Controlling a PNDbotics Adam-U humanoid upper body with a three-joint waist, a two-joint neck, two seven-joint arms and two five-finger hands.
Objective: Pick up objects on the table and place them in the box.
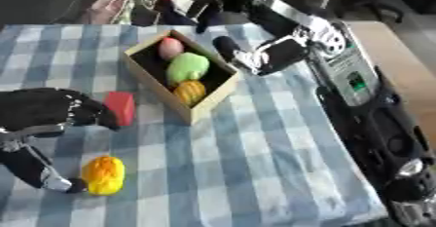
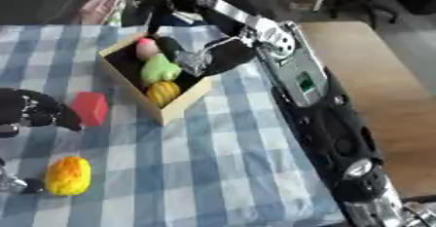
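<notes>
A wooden box [image 1: 210, 103] stands in the middle of the far half of the checked table. In it lie a pink item [image 1: 170, 48], a green item [image 1: 189, 67] and an orange-yellow item [image 1: 190, 92]. A red block [image 1: 121, 107] lies left of the box. Nearer me, a yellow item [image 1: 104, 175] sits on the cloth. My left hand [image 1: 47, 109] hovers at the left edge with its fingertips next to the red block and its thumb [image 1: 41, 172] down beside the yellow item, holding nothing. My right hand [image 1: 277, 55] hangs open by the box's right wall, empty.
The blue and white cloth [image 1: 255, 162] covers the table. My right arm [image 1: 374, 123] runs along the right side. A bare wooden surface [image 1: 408, 70] lies beyond it. Bags and clutter [image 1: 111, 9] sit past the far edge.
</notes>
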